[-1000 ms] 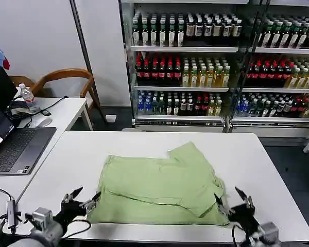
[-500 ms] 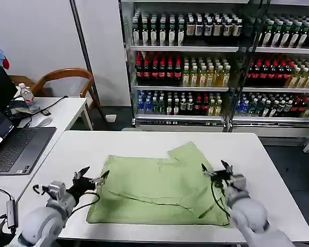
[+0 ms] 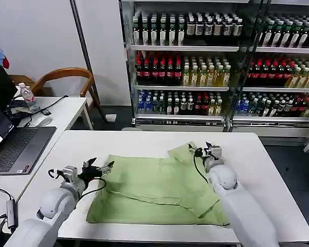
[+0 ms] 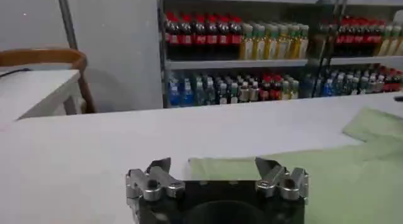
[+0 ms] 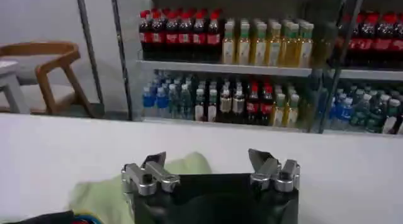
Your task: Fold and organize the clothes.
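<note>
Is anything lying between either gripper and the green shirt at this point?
Nothing visible. The left gripper, open, is at the polo shirt's left edge; the right gripper, open, is at its far right corner. Bare table surrounds them.

A: The room is evenly bright, light falling from overhead. The glossy white rectangular table [image 3: 257, 154] shows soft pale glare with no hard hotspots.

B: Shadows?

A: Faint ones, a thin dark line under the near edge of the light green fabric polo shirt [image 3: 159, 190]. The tall glass-fronted drinks cooler [image 3: 195, 62] is lit from inside, its bottles crisp in the head view.

B: And the wrist views?

A: Softer. The black left gripper [image 4: 217, 175] and black right gripper [image 5: 211, 168] look slightly blurred up close, and the bottles behind are hazy.
</note>
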Motion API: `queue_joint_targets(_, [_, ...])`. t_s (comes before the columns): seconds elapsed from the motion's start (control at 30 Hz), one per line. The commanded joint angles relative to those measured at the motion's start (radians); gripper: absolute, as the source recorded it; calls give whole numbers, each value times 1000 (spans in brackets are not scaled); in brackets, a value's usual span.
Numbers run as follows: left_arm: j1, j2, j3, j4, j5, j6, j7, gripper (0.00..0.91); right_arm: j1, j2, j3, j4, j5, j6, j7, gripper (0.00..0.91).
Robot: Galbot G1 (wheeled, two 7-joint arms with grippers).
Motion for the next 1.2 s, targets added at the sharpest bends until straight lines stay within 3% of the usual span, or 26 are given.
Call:
queue_joint_targets(0.03, [-171, -41, 96, 231, 31, -20, 11, 907, 126, 87, -35, -228, -19, 20, -10, 907])
queue_joint_targets(0.73, [-269, -65, 140, 380, 46, -26, 28, 907, 107, 104, -38, -235, -15, 14, -6, 907])
queue_joint_targets(0.77, [-271, -67, 140, 381, 46, -22, 29, 846, 106, 104, -38, -234, -14, 13, -6, 907])
queue_joint_targets(0.8, [-273, -69, 139, 383, 47, -21, 26, 453, 105, 103, -38, -232, -13, 11, -6, 877])
queue_joint_targets(0.83, [-275, -70, 139, 384, 47, -22, 22, 171, 105, 102, -38, -231, -13, 10, -6, 635])
queue_joint_targets(0.87, [-275, -71, 138, 385, 43, -22, 23, 40, 105, 101, -39, -229, -10, 6, -6, 60])
queue_joint_targets(0.9, [-274, -70, 139, 383, 38, -21, 27, 40, 105, 99, -40, -228, -8, 5, -8, 0])
queue_joint_targets(1.2, [-259, -63, 143, 351, 33, -5, 44, 40, 106, 99, -40, -226, -2, -7, -13, 0])
